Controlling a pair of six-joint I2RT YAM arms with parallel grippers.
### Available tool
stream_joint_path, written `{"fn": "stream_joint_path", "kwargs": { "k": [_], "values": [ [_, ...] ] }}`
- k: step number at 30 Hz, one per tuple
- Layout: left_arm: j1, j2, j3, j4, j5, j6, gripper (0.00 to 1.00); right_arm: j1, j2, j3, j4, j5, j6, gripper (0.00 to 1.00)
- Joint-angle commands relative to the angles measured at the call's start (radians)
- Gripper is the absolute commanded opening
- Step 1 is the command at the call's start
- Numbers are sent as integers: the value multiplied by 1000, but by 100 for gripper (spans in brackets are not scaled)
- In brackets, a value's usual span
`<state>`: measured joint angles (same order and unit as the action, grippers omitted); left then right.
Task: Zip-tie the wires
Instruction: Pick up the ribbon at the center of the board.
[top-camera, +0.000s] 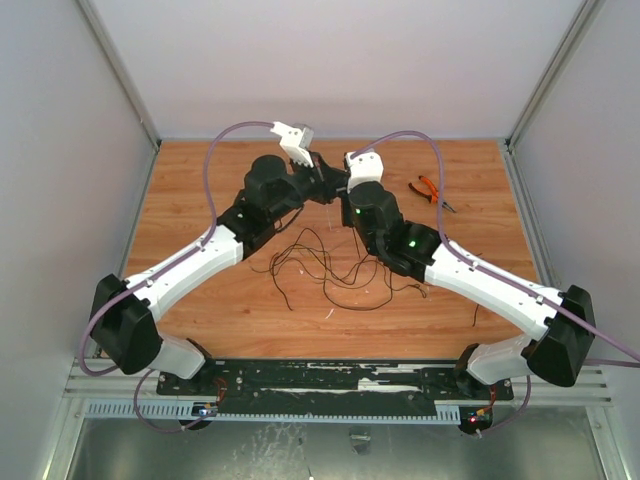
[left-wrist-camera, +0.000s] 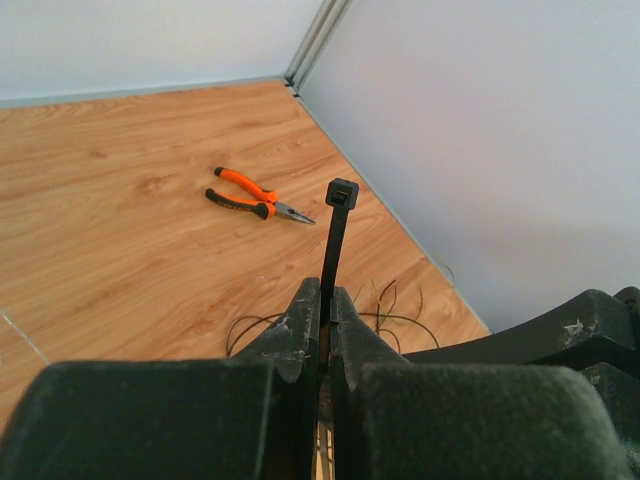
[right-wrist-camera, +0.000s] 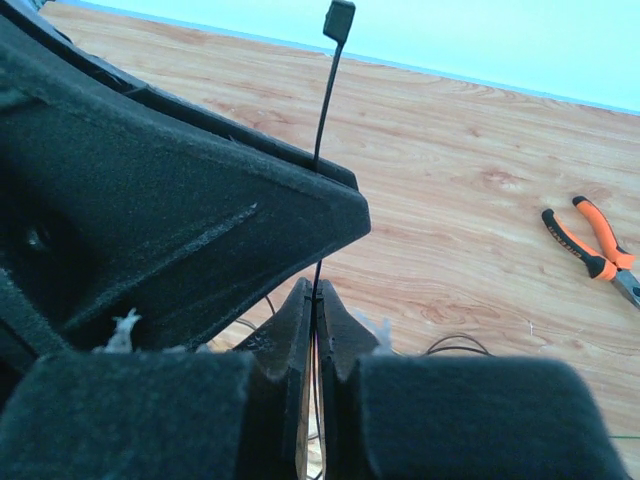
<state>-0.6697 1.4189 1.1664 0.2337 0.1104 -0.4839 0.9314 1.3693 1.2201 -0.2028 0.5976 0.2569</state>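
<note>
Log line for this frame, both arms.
left gripper: shut on zip tie | right gripper: shut on zip tie | wires: loose, unbundled | pliers: aside

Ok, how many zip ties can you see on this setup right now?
1. The zip tie stands upright, head at the top. Its strap is pinched in the left end effector and also in the right end effector. Others could be hidden beneath the arms.
</note>
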Motion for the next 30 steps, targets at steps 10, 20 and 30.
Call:
{"fn": "stream_joint_path", "kwargs": {
  "k": [10,20,30],
  "values": [
    [86,21,38,109,95,-38,0,-24,-108,-82,-16,-130,11,29],
    [287,117,-59,438,561,-235,0,-392,-405,-323,186,-781,61,69],
    [287,144,-159,899,850,-484,0,-494,-281,-263,379,-1225,210,75]
  ]
}}
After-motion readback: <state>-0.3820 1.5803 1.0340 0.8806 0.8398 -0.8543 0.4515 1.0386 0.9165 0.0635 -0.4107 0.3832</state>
